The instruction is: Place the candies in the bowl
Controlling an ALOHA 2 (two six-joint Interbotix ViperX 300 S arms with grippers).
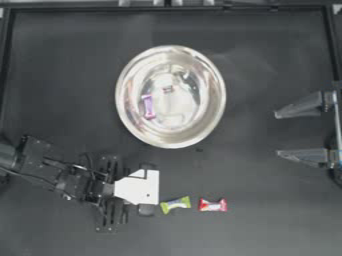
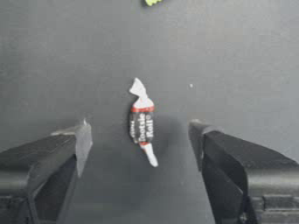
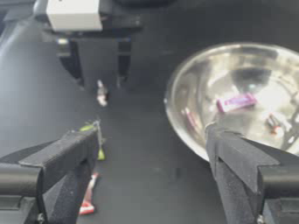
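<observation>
Hovering low over the near-left part of the worktop (image 1: 60,75), the left gripper (image 2: 140,131) is lining up on a white-and-dark candy (image 2: 142,124) lying flat on the surface, with its fingers (image 2: 79,144) spread apart on either side of the wrapper and not yet touching it. This looks like the pick-up step for the third sweet: the purple candy (image 1: 147,106) and another small candy (image 1: 167,90) are already resting inside the bowl (image 1: 127,120), while the lime green candy (image 1: 175,204) and the red candy (image 1: 212,205) are waiting just beside the left gripper, well apart from the bowl. The next move probably calls for lowering a touch and closing squarely across the candy's middle, since the twisted ends would slip. The left arm is reaching in from the left edge, wrist angled toward the near side. The right gripper (image 3: 152,144) is sitting drawn back at the right edge, fingers apart and holding nothing.
</observation>
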